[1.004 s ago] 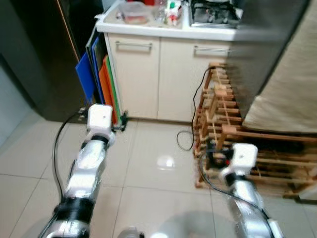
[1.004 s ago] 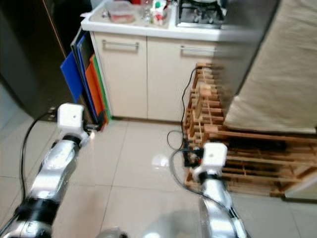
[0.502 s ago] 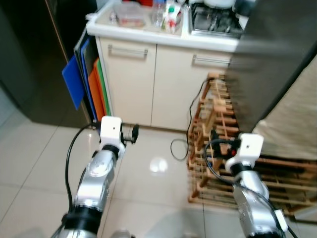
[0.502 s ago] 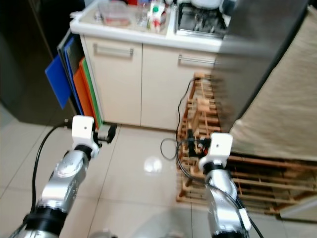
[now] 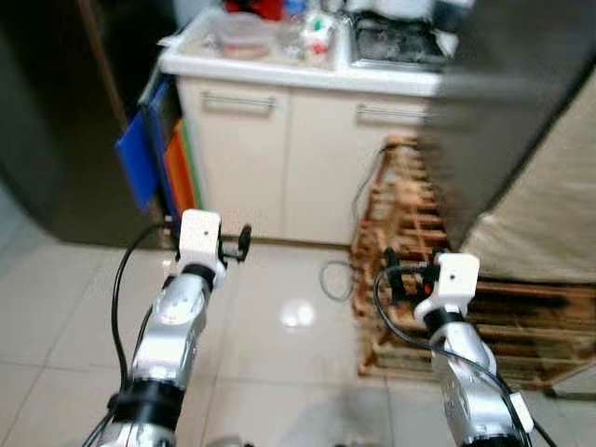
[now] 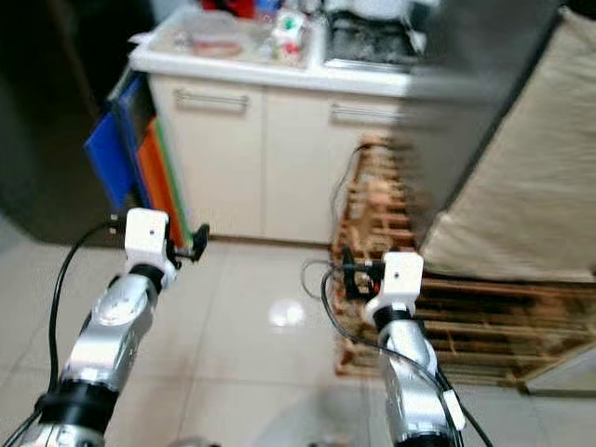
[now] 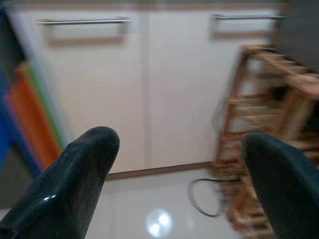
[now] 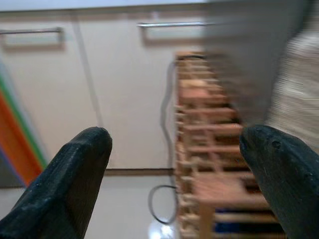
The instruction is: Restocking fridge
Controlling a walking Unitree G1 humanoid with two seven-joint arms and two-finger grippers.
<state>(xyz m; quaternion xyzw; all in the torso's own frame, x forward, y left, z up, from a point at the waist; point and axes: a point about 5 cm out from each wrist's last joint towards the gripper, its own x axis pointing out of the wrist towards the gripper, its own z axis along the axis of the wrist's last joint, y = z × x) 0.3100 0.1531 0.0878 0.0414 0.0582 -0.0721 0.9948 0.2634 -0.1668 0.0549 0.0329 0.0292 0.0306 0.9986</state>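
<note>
The left gripper [image 5: 244,241] is held out over the pale tiled floor [image 5: 279,317] at the end of its silver arm, and the right gripper [image 5: 389,277] is raised beside a wooden rack [image 5: 410,223]. In the blurred left eye view a dark steel fridge [image 5: 494,102] stands at the right, with a beige cloth [image 5: 549,196] hanging beside it. Ahead stands a white bench [image 5: 298,70] with cream cupboard doors [image 5: 242,158] and bar handles. On the bench lie a clear plastic box [image 5: 237,30], some bottles [image 5: 317,28] whose labels cannot be read, and a gas hob [image 5: 396,42]. Blue and orange boards [image 5: 163,163] lean against the cupboard's left side. A black cable [image 5: 340,275] lies looped on the floor by the wooden rack.

In the right eye view the same scene is seen; the fridge [image 6: 475,93] rises above the rack, well apart from both grippers.

In the left wrist view the left gripper's two black fingers [image 7: 82,169] are spread wide, nothing held between them. Beyond them the cupboard doors, the orange board and the rack are seen, blurred.

In the right wrist view the right gripper's fingers [image 8: 75,174] are likewise spread wide and empty, with the rack, the cable and the fridge's grey side [image 8: 249,55] ahead.

No writing can be read anywhere.
</note>
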